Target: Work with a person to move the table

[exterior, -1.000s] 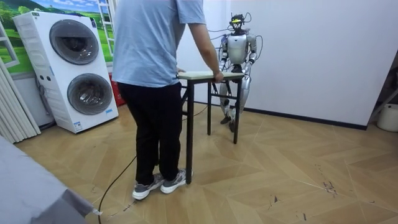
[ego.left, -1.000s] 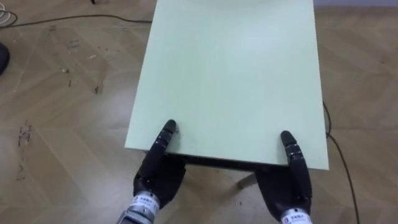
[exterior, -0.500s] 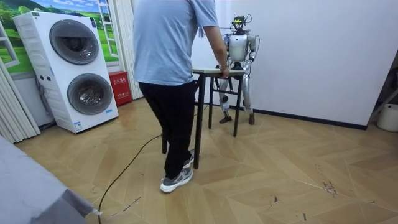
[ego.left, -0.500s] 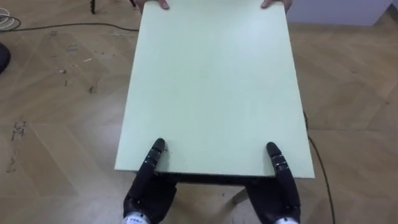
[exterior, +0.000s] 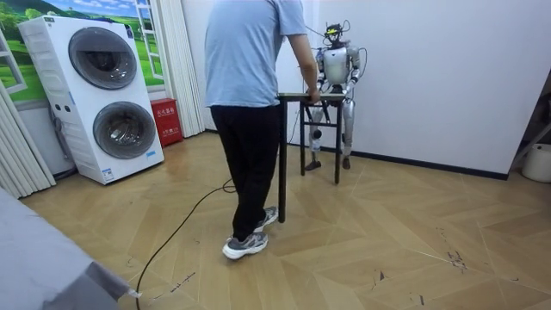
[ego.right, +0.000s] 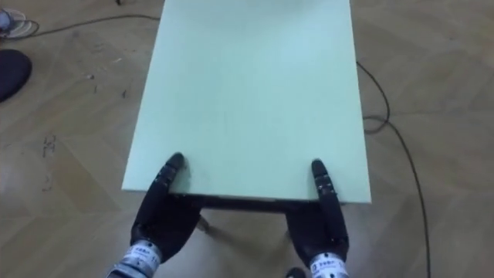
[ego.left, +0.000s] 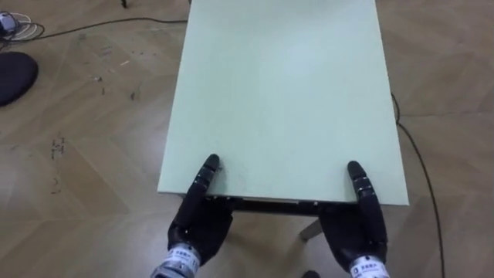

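Currently I see the table (ego.left: 285,93) directly ahead of the robot, its pale green top running from the near edge away to the far end. The left hand (ego.left: 199,224) is at the left part of the near edge: the thumb lies flat on the top and the rest of the hand sits below the edge, so the board is pinched between them. The right hand (ego.left: 359,228) grips the right part of the same edge in the same manner, thumb above and palm beneath.

On the room view, the robot stands at one end of the table, close to the white wall. A person (exterior: 250,86) stands at the other end, back to the camera, with one hand (exterior: 313,93) on the table's edge.

On the wooden floor, a dark cable (ego.left: 421,177) runs past the table's right side. A dark round object (ego.left: 15,77) lies to the far left. A stacked washer and dryer (exterior: 103,95) stands at the room view's left.
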